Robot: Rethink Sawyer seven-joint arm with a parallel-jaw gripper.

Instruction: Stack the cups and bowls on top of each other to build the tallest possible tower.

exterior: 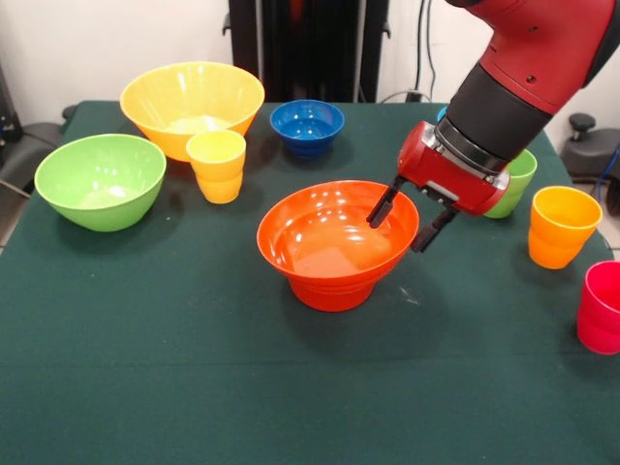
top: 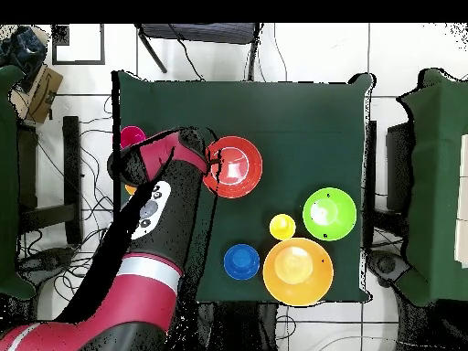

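The tower is a wide orange bowl (exterior: 329, 242) (top: 238, 167) resting on a smaller orange bowl (exterior: 334, 294) at the table's middle. My gripper (exterior: 407, 219) (top: 216, 165) is open at the wide bowl's right rim: one finger (exterior: 383, 208) is inside the bowl, the other outside, and the rim lies between them. A yellow cup (exterior: 218, 165) (top: 282, 226), a green cup (exterior: 516, 179), an orange-yellow cup (exterior: 563, 226) and a pink-red cup (exterior: 602, 308) (top: 132, 138) stand upright and apart. The light blue bowl is hidden.
A large yellow bowl (exterior: 192, 105) (top: 297, 271), a large green bowl (exterior: 100, 180) (top: 329, 212) and a small dark blue bowl (exterior: 307, 126) (top: 241, 262) stand on the green tablecloth (exterior: 194, 387). The pink-red cup is at the table's right edge.
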